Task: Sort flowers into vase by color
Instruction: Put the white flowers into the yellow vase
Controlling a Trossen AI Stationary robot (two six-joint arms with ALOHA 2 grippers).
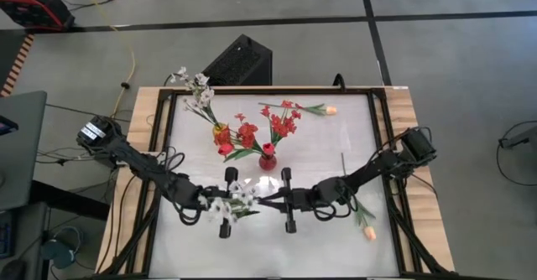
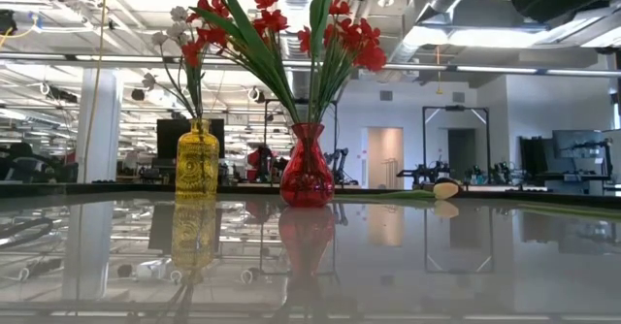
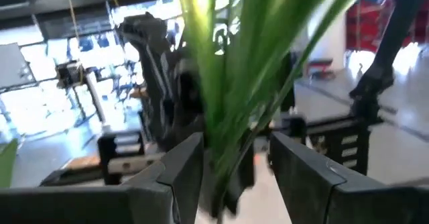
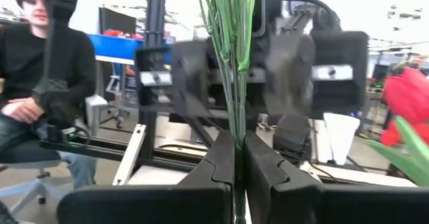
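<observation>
A white flower spray (image 1: 235,198) hangs over the table's near middle between my two grippers, which face each other. My right gripper (image 1: 267,201) is shut on its green stems (image 4: 234,83). My left gripper (image 1: 242,201) stands open, its fingers (image 3: 184,167) on either side of the same stems (image 3: 231,117). At the far side a yellow vase (image 1: 221,133) holds white flowers (image 1: 197,91). A red vase (image 1: 267,160) holds red flowers (image 1: 285,119). Both vases stand upright on their bases in the low view. Neither gripper shows in that view. My right gripper pinches the white spray's green stems (image 4: 236,140) between its two fingers. It comes in about level from the table's right side, and the stems run across the fingers. The spray is held clear of the table. My left gripper: whether its fingers touch the stems I cannot tell.
One peach tulip (image 1: 331,110) lies on the table at the far right of the vases. Another peach tulip (image 1: 367,230) lies near the right arm. A black frame (image 1: 379,129) borders the glossy tabletop. In the right wrist view a seated person (image 4: 33,83) is beyond the table.
</observation>
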